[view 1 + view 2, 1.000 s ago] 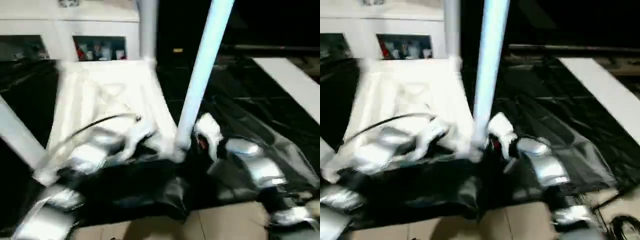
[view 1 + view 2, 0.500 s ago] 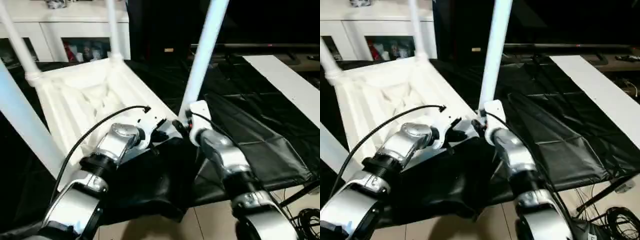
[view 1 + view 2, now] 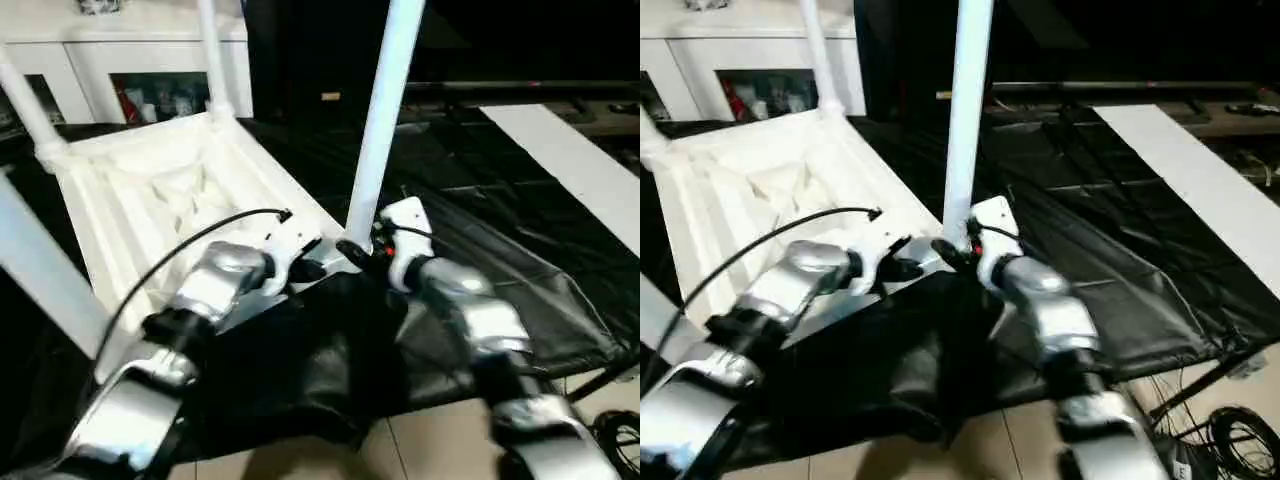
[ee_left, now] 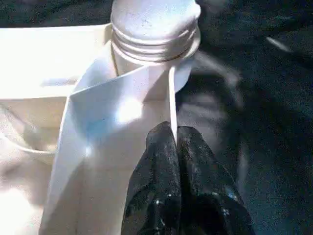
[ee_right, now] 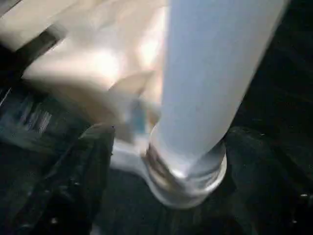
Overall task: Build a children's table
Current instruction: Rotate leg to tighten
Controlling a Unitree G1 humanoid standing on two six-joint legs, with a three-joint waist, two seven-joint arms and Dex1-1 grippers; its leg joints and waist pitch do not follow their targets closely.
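The children's table lies upside down on the black sheet, its ribbed white tabletop [image 3: 150, 200] facing up. White legs rise from the corner sockets: one at the near right corner [image 3: 380, 120], two at the far corners [image 3: 212, 60] [image 3: 25, 100], one at the near left [image 3: 40, 280]. My left gripper [image 3: 305, 268] is shut on a thin rim [image 4: 171, 105] of the tabletop, right beside the near right socket [image 4: 154, 36]. My right gripper [image 3: 358, 250] sits at the base of that same leg [image 5: 210, 73], open, with one finger [image 5: 78, 181] a little apart from the socket.
A white cabinet with glass doors [image 3: 90, 60] stands behind the work table. A long white board [image 3: 570, 160] lies on the black sheet [image 3: 500, 220] at the right. The table's front edge, tiled floor and cables [image 3: 1230, 430] are close below my arms.
The table has turned on the black sheet, its far end swinging to the left. Both grippers stay at the near right corner: the left on the rim, the right at the leg's base.
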